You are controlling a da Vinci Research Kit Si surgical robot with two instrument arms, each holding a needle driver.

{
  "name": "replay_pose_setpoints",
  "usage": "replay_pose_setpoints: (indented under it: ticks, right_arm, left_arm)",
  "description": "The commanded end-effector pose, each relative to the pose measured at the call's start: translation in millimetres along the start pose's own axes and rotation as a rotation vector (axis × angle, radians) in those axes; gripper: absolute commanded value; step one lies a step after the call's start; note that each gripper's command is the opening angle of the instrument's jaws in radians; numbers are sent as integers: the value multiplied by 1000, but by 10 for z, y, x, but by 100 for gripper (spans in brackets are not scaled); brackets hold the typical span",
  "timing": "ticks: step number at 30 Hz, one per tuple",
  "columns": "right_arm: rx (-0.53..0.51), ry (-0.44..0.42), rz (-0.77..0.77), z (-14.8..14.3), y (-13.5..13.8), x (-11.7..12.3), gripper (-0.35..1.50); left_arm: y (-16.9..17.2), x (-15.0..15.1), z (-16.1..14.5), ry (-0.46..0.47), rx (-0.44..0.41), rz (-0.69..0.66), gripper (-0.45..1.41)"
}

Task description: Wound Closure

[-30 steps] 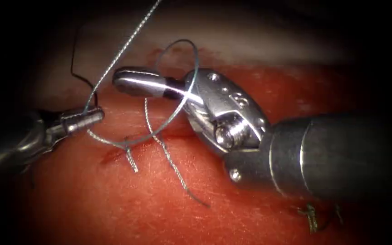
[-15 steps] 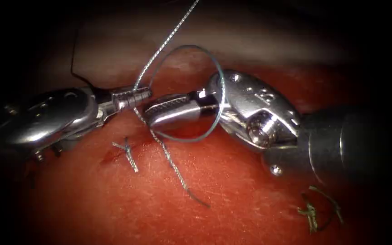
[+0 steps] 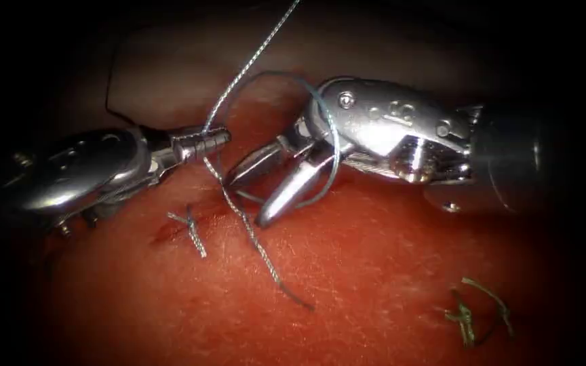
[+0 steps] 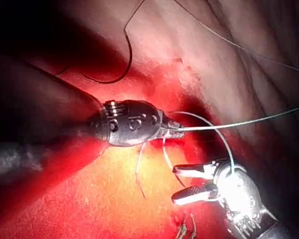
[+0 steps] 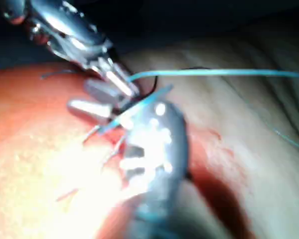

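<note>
My left tool (image 3: 215,142) comes in from the left with its jaws shut on the grey thread (image 3: 252,57), which runs up and away from them. A loop of that thread (image 3: 334,146) hangs around my right tool (image 3: 247,200), whose jaws stand open, hold nothing and point down-left over the thread's loose tail (image 3: 259,251). In the left wrist view the left tool (image 4: 172,128) grips the thread (image 4: 239,123) and the right tool (image 4: 184,184) gapes. A thin dark curve (image 3: 108,95), seemingly the needle, lies free on the pale tissue behind the left tool.
A tied knot with short cut ends (image 3: 190,227) sits on the small cut (image 3: 161,234) in the red tissue (image 3: 347,285). An older greenish knot (image 3: 466,315) lies at the lower right. Pale tissue (image 3: 171,74) rises at the back.
The left tool carried the thread to the right, up to the right tool. The right tool's jaws went from shut to open and swung down-left, with the loop still around them.
</note>
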Motion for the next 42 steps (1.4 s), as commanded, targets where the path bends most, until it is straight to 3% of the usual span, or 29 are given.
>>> replay_pose_setpoints:
  ticks: [1,10,24,32,42]
  right_arm:
    - [28,-38,-28,9,-2,-18,84]
    - [91,-193,-58,19,-14,-50,91]
    - [133,-293,-71,30,-47,-107,91]
    - [101,-362,-86,41,-34,-130,91]
    - [57,-381,-89,54,-29,-155,91]
  left_arm:
    - [1,-9,6,-1,-1,-2,-35]
    - [2,-8,14,-4,-7,-2,-35]
    - [2,-16,10,-12,-14,5,-35]
    - [1,-20,7,-21,-14,9,-35]
    - [1,-23,6,-23,-14,11,-35]
